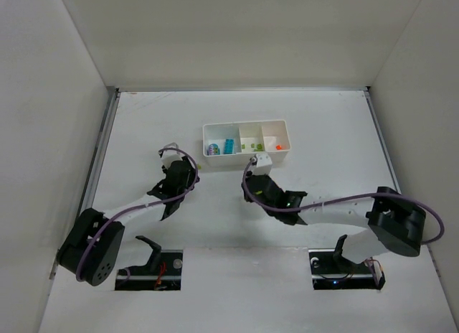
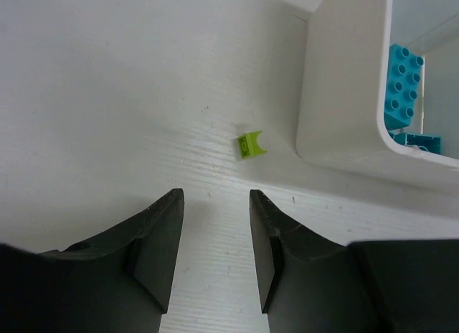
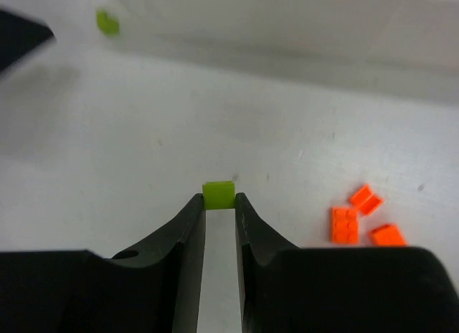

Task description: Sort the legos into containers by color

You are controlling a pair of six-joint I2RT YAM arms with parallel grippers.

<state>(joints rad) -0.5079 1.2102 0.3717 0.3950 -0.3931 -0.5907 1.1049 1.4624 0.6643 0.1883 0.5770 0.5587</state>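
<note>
The desk (image 1: 143, 125) is painted white. Seen close from the left wrist, it shows fine wood grain and a few small dark specks. Plain white walls (image 1: 43, 96) enclose it on the left, back and right, and a grey strip (image 1: 102, 143) runs along its left edge. At the near edge the two arm bases sit in dark cut-outs (image 1: 150, 265).

The white tray (image 1: 246, 125) lies toward the back of the desk, near the middle. Blue bricks (image 1: 224, 146) are in its left compartment, green pieces in the middle one and an orange piece in the right one.

The right claw (image 3: 219, 204) is pressed together on a lime green brick (image 3: 219, 194), held at the very fingertips just above the desk. Three orange bricks (image 3: 344, 224) lie loose on the desk to its right, close together. The blurred tray wall crosses the top of that view.

The left claw (image 2: 215, 229) is spread, with nothing between its fingers, low over bare desk. A second lime green brick (image 2: 250, 144) lies on the desk ahead of it, just beside the tray's rounded outer corner but not touching it.
</note>
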